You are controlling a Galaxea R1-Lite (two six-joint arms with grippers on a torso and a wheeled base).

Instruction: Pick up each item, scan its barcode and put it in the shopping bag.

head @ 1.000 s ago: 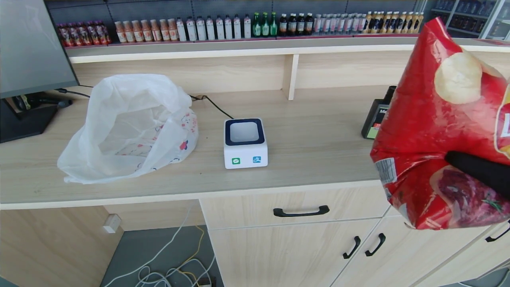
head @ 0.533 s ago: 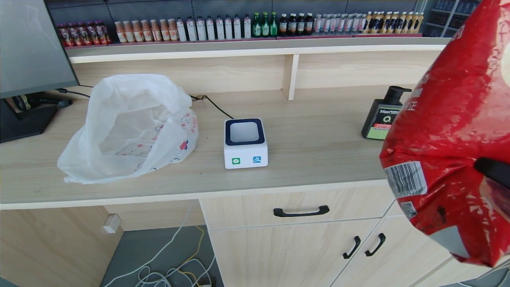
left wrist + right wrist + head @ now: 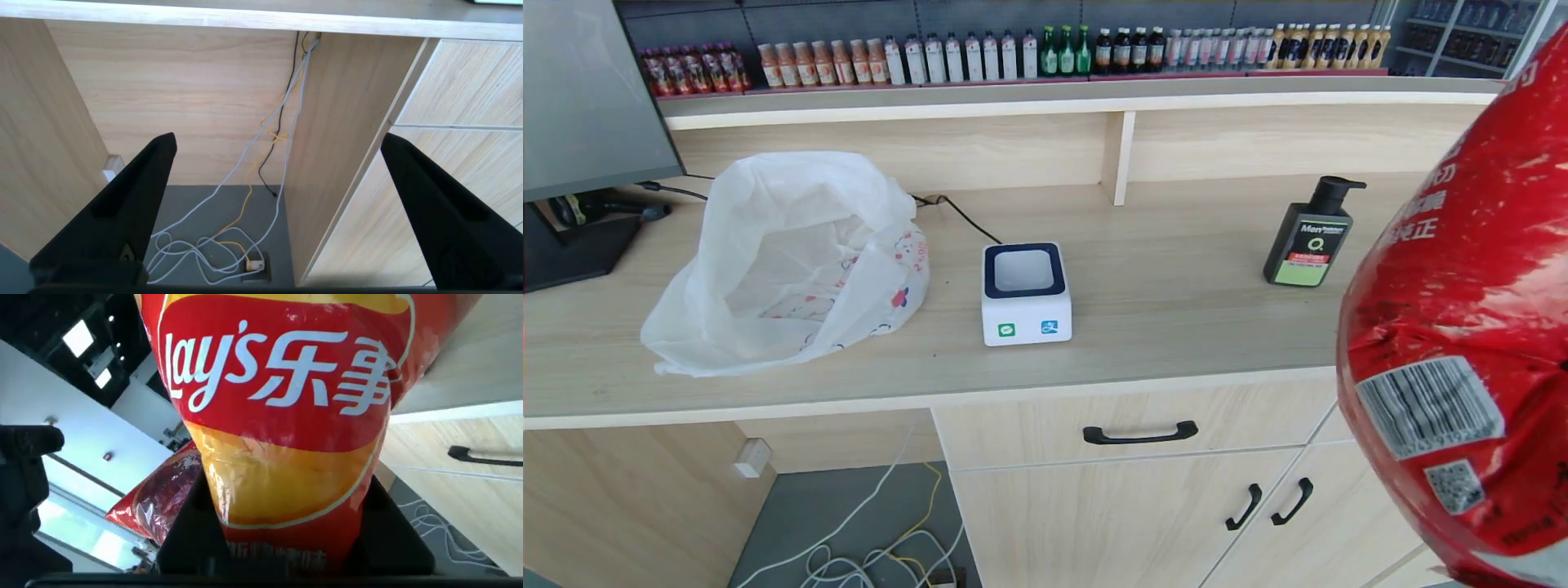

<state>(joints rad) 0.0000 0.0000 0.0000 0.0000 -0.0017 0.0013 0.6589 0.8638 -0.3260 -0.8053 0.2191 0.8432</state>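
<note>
The crisp bag is held nearest, at the right, gripped between the right jaws, its barcode showing. The left jaws are spread open, in front of the bench. Scanning is judged in hand: the barcode must be carried left and turned down over the scanner, the shopping bag waiting beyond

Shifted the red glossy foil chip bag further right and lower in the head view. Turned it, bringing the white barcode label fully into sight. Uncovered the dark pump bottle with green label on the wooden desk.
</note>
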